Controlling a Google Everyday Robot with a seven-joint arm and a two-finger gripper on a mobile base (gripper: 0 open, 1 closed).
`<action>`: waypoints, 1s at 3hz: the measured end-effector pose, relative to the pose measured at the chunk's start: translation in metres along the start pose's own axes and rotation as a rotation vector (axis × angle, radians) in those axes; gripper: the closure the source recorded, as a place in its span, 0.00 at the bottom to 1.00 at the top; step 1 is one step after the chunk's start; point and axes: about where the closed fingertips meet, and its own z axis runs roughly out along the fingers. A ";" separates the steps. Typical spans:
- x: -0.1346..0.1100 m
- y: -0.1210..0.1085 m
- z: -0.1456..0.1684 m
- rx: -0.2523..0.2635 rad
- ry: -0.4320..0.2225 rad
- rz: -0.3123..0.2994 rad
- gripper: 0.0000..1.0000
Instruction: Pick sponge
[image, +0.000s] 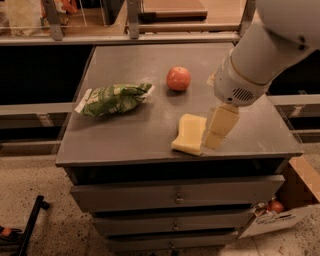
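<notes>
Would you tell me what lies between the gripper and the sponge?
Nothing shows there; in the camera view the gripper overlaps the right edge of the sponge.

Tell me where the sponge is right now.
In the camera view the sponge lies near the front edge of the cabinet top, right of centre, in front of the red-orange fruit; the gripper hangs at its right edge.

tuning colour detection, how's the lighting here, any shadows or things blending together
Camera view: warm, dim light over the cabinet top. Camera view: the fruit casts a soft shadow toward the front edge. Camera view: the gripper, at the sponge's right edge, is nearly the same pale yellow, so the two blend. Camera view: the spaces beside the cabinet are near black.
</notes>
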 end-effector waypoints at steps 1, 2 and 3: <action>0.000 0.005 0.034 -0.055 -0.019 0.026 0.00; 0.001 0.010 0.054 -0.094 -0.031 0.048 0.00; 0.002 0.012 0.069 -0.125 -0.035 0.071 0.18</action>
